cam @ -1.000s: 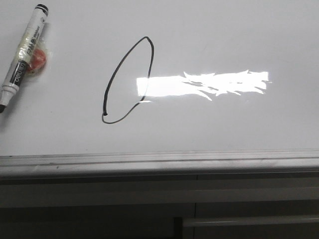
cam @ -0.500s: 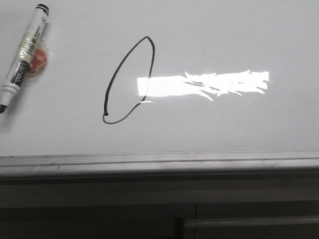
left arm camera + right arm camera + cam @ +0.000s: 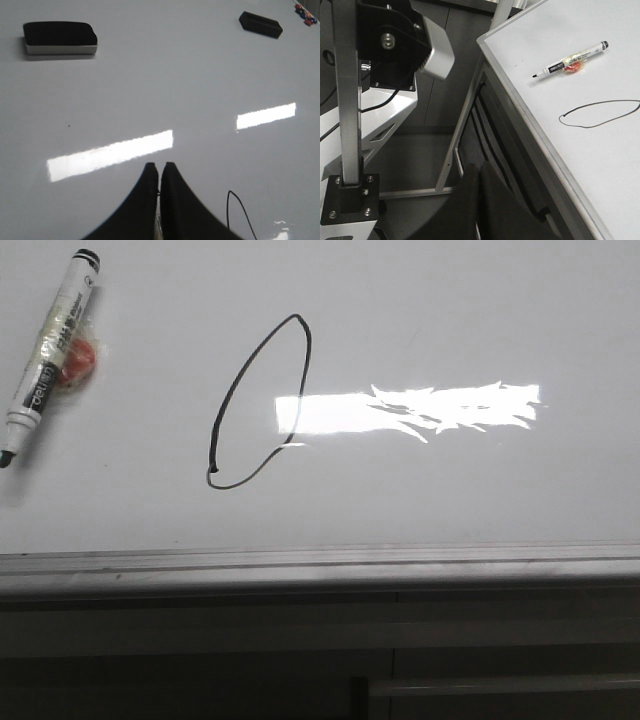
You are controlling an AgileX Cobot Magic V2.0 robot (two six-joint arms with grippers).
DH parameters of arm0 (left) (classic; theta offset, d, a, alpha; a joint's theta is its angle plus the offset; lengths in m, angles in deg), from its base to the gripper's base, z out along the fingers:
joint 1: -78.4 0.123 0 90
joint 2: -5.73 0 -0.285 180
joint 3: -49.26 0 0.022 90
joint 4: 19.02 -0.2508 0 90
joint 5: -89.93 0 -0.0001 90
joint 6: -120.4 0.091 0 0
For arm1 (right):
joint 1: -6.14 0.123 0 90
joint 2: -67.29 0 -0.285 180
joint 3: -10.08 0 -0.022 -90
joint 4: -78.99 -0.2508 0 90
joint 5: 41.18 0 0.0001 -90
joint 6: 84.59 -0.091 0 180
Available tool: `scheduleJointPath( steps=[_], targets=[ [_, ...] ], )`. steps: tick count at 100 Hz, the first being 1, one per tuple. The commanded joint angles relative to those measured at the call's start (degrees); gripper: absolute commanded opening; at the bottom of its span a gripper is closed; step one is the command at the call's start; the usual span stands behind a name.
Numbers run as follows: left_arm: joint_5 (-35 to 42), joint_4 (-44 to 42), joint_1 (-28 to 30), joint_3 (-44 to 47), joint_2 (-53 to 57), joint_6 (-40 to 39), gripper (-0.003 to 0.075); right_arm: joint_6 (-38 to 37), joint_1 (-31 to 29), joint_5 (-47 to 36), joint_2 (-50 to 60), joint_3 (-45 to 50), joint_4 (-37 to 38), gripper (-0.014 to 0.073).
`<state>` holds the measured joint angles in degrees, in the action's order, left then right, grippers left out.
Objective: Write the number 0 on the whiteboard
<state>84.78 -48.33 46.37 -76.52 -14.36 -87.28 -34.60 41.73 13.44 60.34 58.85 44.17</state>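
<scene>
Black ink already forms the number 0 (image 3: pixel 258 403), a thin slanted oval outline drawn on the large glossy white whiteboard (image 3: pixel 450 300), left of the bright glare patch (image 3: pixel 410 410) and nearer the grey metal edge strip (image 3: pixel 320 562) than the far side. The loop looks closed, with a small blob at its near-left end, so the writing seems done. What remains is probably only to keep both arms clear and avoid smudging the line.

A white marker with a black cap (image 3: pixel 48 350) lies uncapped at the far left of the board, tip toward the near side, with a small orange-red lump (image 3: pixel 76 360) taped against its barrel. No gripper touches it.

The left gripper (image 3: pixel 160 172) hangs above bare board with its black fingers pressed together and nothing between them; a black eraser block (image 3: pixel 60 37) and a smaller black block (image 3: pixel 260 24) lie beyond it. The right gripper (image 3: pixel 479 175) is off the board, over the floor beside the frame, also closed and empty.
</scene>
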Motion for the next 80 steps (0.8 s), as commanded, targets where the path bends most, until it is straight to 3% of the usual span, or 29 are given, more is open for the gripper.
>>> scheduleJointPath(
  steps=[1,39,61,80],
  targets=[
    [3.0,1.1,-0.5,-1.8,0.6,-0.6,-0.002,0.0,-0.2,-3.2,-0.1,-1.2,-1.1,-0.0069],
    [3.1,0.4,0.1,-1.8,1.5,-0.4,-0.002,0.0,-0.2,-3.2,-0.1,-1.2,-1.1,-0.0069],
    [3.3,-0.3,10.5,-1.8,5.4,-0.4,-0.002,0.0,-0.2,-3.2,-0.1,-1.2,-1.1,-0.0069],
    [3.2,-1.5,15.0,-1.8,5.4,-0.4,-0.002,0.0,-0.2,-3.2,-0.1,-1.2,-1.1,-0.0069]
  ],
)
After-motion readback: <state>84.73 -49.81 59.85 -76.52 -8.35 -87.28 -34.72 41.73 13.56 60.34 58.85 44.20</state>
